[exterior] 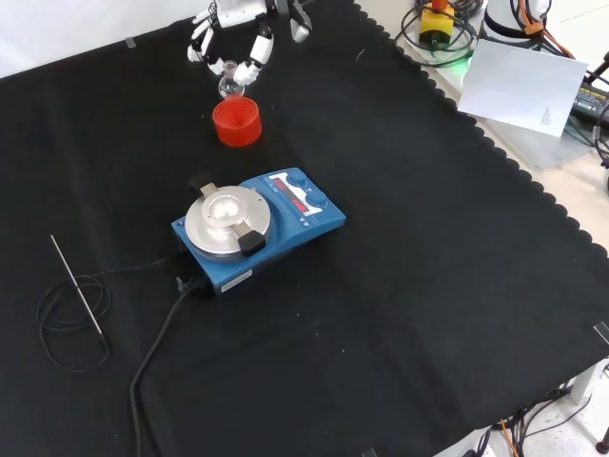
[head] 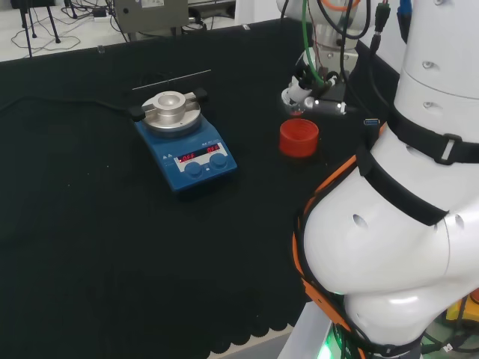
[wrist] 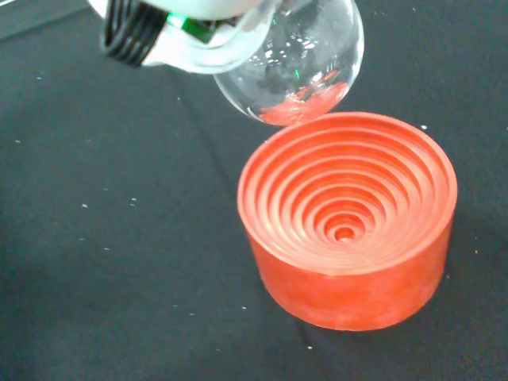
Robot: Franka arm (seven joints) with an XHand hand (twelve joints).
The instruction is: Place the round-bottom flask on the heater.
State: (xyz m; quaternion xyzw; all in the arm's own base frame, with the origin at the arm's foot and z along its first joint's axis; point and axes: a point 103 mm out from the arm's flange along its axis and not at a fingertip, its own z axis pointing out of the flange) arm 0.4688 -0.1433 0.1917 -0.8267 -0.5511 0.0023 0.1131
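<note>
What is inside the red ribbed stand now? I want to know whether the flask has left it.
Nothing: the red stand shows bare rings. The round-bottom flask hangs above its rim, held by the hand.

Flask point(wrist: 298, 67) neck hidden behind the blurred hand point(wrist: 186, 32)

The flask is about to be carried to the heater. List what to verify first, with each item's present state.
1. Round-bottom flask lifted out of the red ribbed stand: ok, the bulb hangs above the stand's rim.
2. Robot hand curled round the flask: ok in the front view, where it grips the neck.
3. Heater top plate bare: ok, nothing rests on the metal disc.
4. Cloth between stand and heater free of obstacles: ok.
5. Thin metal probe and its cable away from the plate: ok.
6. Flask contents: cannot tell.
</note>
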